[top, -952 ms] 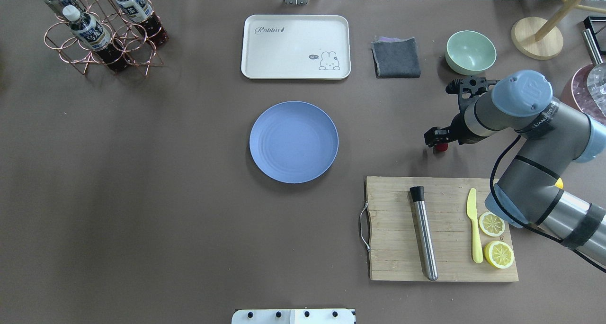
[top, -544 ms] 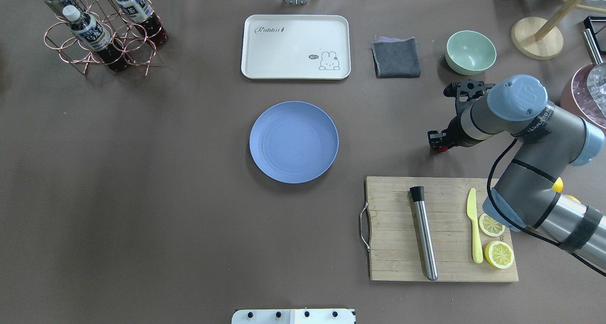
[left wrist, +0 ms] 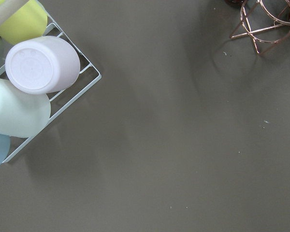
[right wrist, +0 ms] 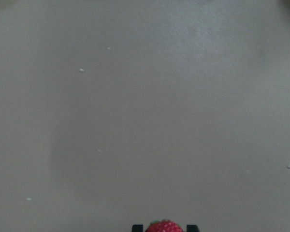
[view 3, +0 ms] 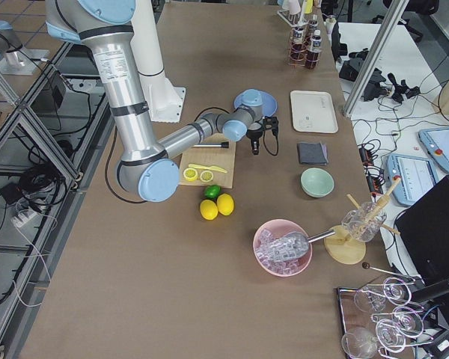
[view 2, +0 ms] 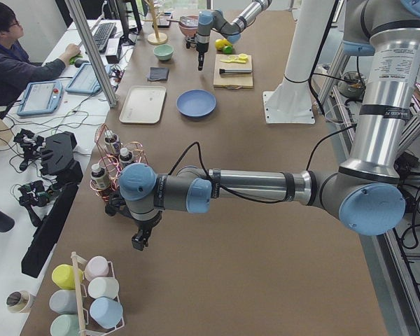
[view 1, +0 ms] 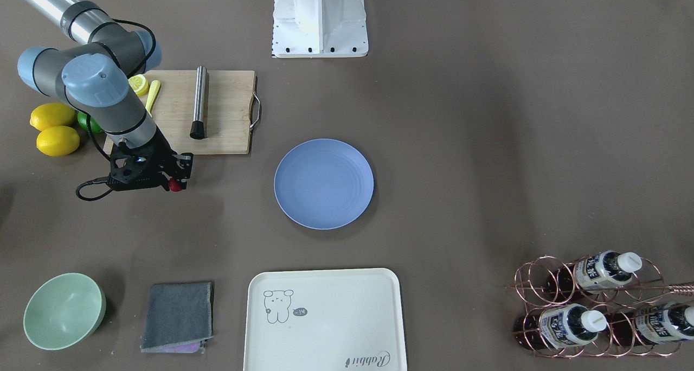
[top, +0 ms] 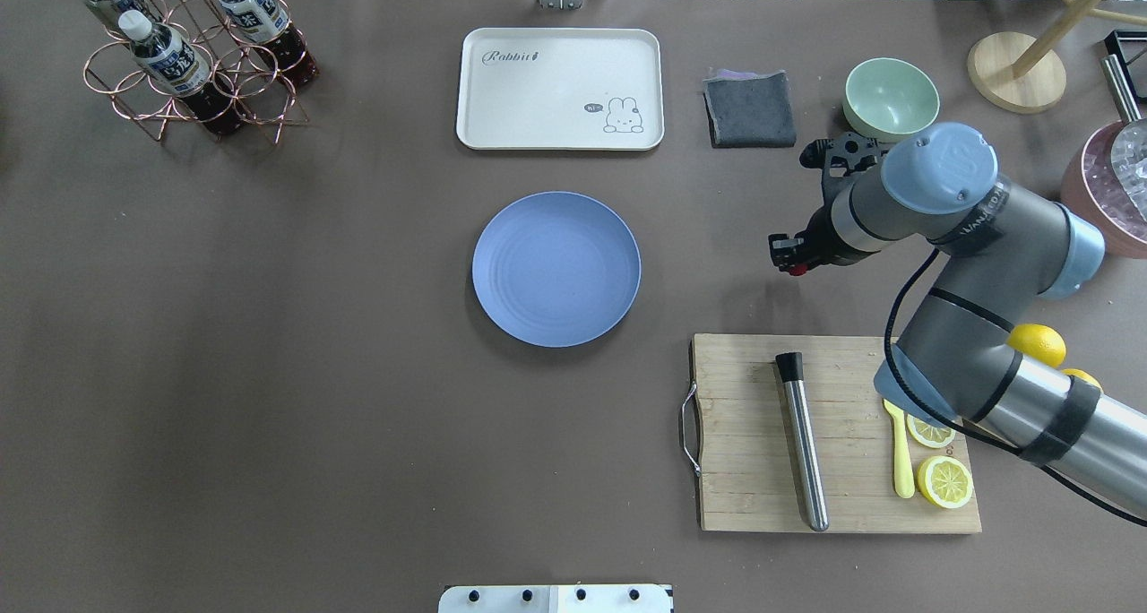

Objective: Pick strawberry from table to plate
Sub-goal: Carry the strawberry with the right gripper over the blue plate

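A matte grey-brown table (top: pixel 269 371) fills a robot cell framed by aluminium posts. At a side desk a seated person (view 2: pixel 14 63) works near a handheld screen (view 2: pixel 38 98).

The right claw (top: pixel 793 259) is clenched on the strawberry (top: pixel 795 270), its tips pinching the red berry from both sides, and holds it over bare table. The berry is well apart from the blue plate (top: pixel 556 268), on the side of the wooden cutting board (top: pixel 744 470) and near that board's far edge.

The cream tray (top: pixel 560 89) beyond the plate carries the word "Rabbit" in script and a small rabbit drawing. Labelled bottles (top: pixel 166 57) lie in a copper wire rack (top: pixel 193 102); their print is too small to read.

The left claw (view 2: pixel 137 240) hangs near that rack at the table's end, by a wire stand of pastel cups (left wrist: pixel 38 72). Whether it is released or clenched cannot be told.
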Controlling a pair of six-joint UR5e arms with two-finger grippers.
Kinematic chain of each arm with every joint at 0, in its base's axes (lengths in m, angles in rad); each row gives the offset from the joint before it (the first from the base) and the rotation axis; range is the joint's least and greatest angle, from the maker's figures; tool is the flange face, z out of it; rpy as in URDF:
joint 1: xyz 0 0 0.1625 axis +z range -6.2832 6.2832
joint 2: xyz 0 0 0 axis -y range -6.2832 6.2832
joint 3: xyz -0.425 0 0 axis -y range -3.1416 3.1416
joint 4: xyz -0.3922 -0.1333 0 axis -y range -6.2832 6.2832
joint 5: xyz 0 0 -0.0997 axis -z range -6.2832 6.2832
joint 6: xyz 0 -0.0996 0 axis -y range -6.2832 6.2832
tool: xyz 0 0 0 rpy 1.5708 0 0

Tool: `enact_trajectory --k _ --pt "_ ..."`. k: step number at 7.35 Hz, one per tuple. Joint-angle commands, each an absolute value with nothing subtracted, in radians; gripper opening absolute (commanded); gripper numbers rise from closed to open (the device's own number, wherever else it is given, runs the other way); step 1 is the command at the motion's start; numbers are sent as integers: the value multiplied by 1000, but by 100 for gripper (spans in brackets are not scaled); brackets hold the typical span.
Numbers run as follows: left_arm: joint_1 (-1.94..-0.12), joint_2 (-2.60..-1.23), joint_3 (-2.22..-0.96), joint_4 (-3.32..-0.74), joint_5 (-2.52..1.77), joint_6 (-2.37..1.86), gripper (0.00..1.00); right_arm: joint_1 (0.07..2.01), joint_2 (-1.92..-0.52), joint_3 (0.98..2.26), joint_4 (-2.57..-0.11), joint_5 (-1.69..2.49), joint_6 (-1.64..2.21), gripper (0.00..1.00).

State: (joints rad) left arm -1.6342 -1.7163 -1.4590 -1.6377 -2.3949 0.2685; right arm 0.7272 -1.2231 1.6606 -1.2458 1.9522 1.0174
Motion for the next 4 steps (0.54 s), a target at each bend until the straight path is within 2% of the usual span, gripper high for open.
enact_trajectory --k 1,3,4 --pt "-1638 -1713 -1456 -1638 -2448 268 98 678 -1033 1640 -1411 1942 1121 0" --pt "-1657 -1713 -1454 -1638 -2456 268 98 606 -866 1530 -1422 1890 1248 0" --pt "-1657 -1710 -1456 -1638 -2456 268 98 576 -766 1432 -1422 1859 1294 0"
